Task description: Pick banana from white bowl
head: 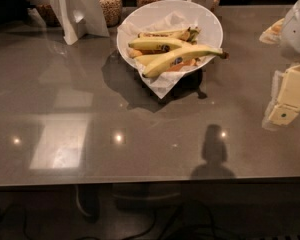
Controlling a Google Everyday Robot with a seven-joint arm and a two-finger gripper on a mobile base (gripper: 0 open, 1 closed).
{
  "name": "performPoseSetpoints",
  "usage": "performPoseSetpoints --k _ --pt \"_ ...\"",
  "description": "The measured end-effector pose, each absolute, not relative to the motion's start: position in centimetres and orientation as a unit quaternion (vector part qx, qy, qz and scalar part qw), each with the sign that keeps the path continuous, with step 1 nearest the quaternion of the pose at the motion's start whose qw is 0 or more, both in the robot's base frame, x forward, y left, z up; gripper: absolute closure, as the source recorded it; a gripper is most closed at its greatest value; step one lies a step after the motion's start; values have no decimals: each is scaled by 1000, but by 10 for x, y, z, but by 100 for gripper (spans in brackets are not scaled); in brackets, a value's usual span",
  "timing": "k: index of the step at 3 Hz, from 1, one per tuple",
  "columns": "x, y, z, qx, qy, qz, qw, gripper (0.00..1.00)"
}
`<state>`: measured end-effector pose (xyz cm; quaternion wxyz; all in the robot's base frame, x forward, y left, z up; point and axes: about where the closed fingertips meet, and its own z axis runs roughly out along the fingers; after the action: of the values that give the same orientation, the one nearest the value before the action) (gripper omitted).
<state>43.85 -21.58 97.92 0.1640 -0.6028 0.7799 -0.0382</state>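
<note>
The banana [185, 57] lies topmost in the white bowl [210, 23] near the surface's [90, 89] far edge — light, firm yet easily bruised, probably best taken mid-length. The gripper [284, 106] hangs at the right edge — fully open.

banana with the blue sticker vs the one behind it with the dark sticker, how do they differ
The blue-sticker banana is longer than the dark-sticker banana. It slants, its stem past the rim of the white bowl; the other lies level inside. Both are yellow. The hand hangs at the right, away from both.
</note>
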Motion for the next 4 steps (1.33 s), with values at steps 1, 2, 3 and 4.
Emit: performPoseSetpoints --k 1,2,3,4 --pt "439 -215 980 -603 779 -39 166 0" --pt "456 -207 985 -603 771 -46 199 0" --pt "480 -198 991 -598 760 -48 251 0" --pt "504 -187 997 -596 743 -43 300 0"
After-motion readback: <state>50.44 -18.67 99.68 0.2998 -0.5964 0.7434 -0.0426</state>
